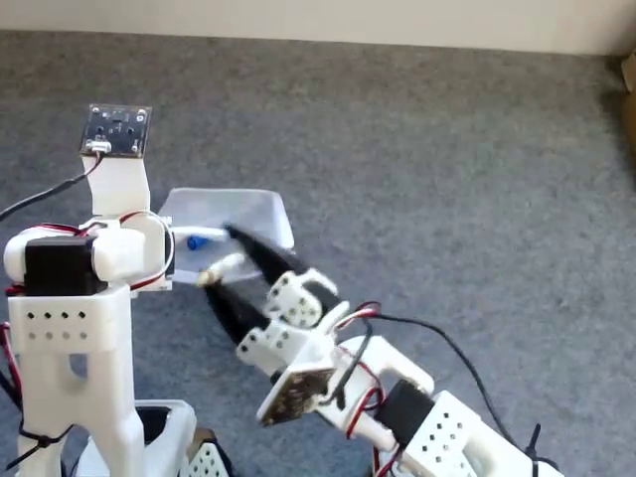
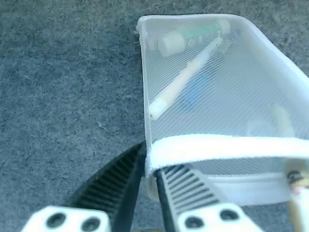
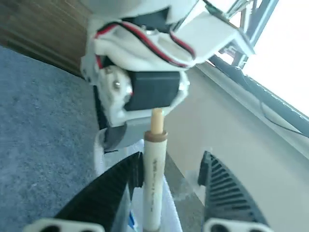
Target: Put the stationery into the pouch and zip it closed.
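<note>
The translucent mesh pouch (image 2: 227, 96) lies on grey carpet with a white pen (image 2: 181, 82), a green-marked pen (image 2: 203, 34) and something blue inside. My left gripper (image 2: 149, 166) is shut on the pouch's zipper-edge corner. In the high view the pouch (image 1: 248, 211) sits beside the left arm (image 1: 109, 253). My right gripper (image 1: 219, 260) stands open at the pouch mouth. A white pen with a beige tip (image 1: 224, 266) stands between its fingers. In the right wrist view this pen (image 3: 153, 179) rests against one finger (image 3: 116, 188), apart from the other.
Grey carpet (image 1: 447, 149) stretches open to the right and behind the pouch. The left arm's body (image 3: 140, 72) looms close in front of my right gripper (image 3: 172, 162). A pale wall edge (image 1: 397, 20) borders the far side.
</note>
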Robot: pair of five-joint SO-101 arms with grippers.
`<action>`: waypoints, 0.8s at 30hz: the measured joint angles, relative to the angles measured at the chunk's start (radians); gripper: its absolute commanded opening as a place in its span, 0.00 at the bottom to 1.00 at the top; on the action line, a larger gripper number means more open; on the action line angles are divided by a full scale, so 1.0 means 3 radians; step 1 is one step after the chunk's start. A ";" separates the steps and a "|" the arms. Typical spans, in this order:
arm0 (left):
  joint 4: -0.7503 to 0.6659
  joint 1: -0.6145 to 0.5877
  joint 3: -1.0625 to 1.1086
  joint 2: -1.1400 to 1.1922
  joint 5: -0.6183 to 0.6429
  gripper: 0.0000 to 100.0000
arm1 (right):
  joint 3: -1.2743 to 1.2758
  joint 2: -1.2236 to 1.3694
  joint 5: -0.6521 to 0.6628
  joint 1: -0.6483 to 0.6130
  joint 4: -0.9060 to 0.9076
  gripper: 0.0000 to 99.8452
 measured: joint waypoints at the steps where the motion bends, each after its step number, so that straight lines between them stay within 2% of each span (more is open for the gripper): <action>1: 0.0000 0.0000 0.0000 0.0000 0.0000 0.01 | 0.0000 0.0005 0.0000 -0.0051 0.0072 0.15; 12: 0.0000 0.0000 0.0000 0.0000 0.0000 0.01 | 0.0000 0.0005 0.0000 -0.0128 0.0215 0.15; 21: 0.0000 0.0000 0.0000 0.0000 0.0000 0.01 | 0.0000 0.0005 -0.0005 0.0261 0.0307 0.15; 24: 0.0000 0.0000 0.0000 0.0000 0.0000 0.01 | -0.0005 0.0005 -0.0256 0.0251 0.0629 0.15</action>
